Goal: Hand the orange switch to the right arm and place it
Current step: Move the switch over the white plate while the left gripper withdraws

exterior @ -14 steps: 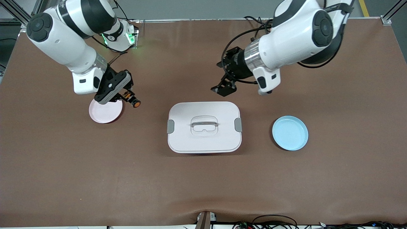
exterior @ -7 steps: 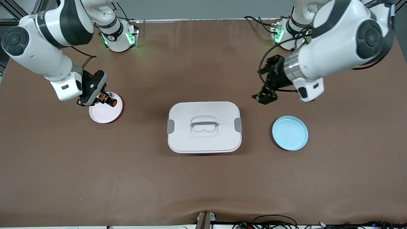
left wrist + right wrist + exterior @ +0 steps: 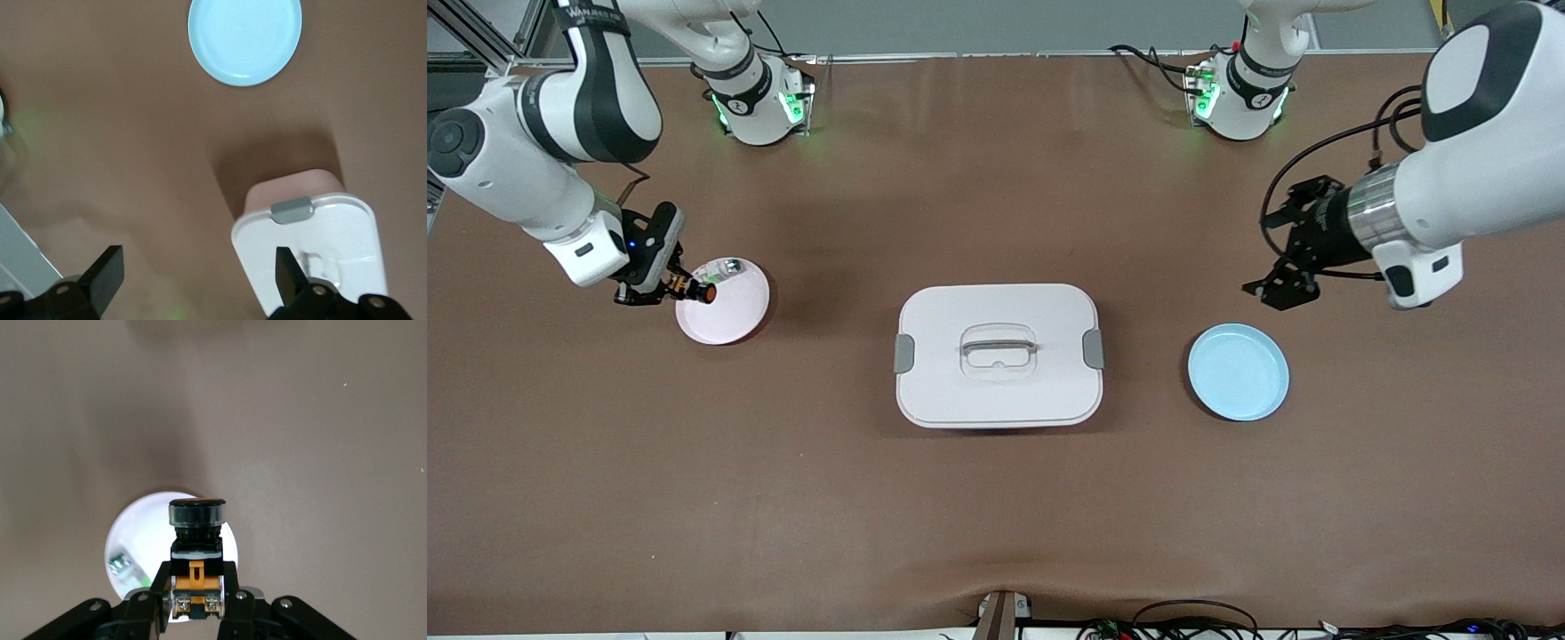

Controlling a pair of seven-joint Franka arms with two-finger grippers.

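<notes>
Right hand (image 3: 665, 286): pinching the small black cylindrical orange switch with orange round cap (image 3: 696, 292) by its body, cap pointing toward the table's middle. We see it held over the rim of the round pink plate (image 3: 734, 322) at the right arm's end of the table. In the right wrist view the switch (image 3: 195, 547) sits between the black fingers (image 3: 157, 600); the fingertips are in view, closed on its body, and the cap's orange face is hidden behind its dark rim.

On the pink plate (image 3: 125, 532) lies a small clear-silver part with a green marking (image 3: 720, 268); we cannot make out its details.

Left hand (image 3: 1273, 291): fingers spread, holding nothing, hovering over bare table above the round light-blue plate (image 3: 1238, 372). The left wrist view shows the two finger ends (image 3: 107, 273), spread wide.

Surface: brown mat-covered table (image 3: 996, 516). At its middle stands a white rectangular lidded box with grey side clips and a recessed handle (image 3: 998, 354), well apart from both plates. The strip nearer the front camera carries nothing; cables run along that edge.
</notes>
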